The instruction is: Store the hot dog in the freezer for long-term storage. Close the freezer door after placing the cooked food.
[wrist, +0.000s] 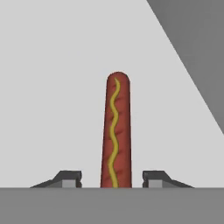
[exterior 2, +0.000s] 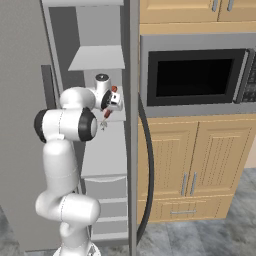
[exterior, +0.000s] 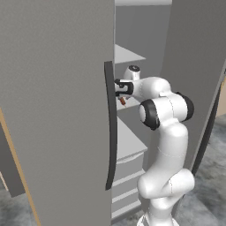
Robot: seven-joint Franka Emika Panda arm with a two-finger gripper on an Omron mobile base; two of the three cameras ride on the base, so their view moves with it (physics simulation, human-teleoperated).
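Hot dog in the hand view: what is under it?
The hot dog lies over a pale freezer shelf, between the gripper fingertips with a gap on each side. Its near end is cut off at the bottom, so contact underneath cannot be seen.

A kitchen: big grey fridge [exterior 2: 30, 60] with shelves, black microwave [exterior 2: 195, 75] in the wall, wooden cupboards [exterior 2: 185, 165] below, tiled floor [exterior 2: 210, 237].
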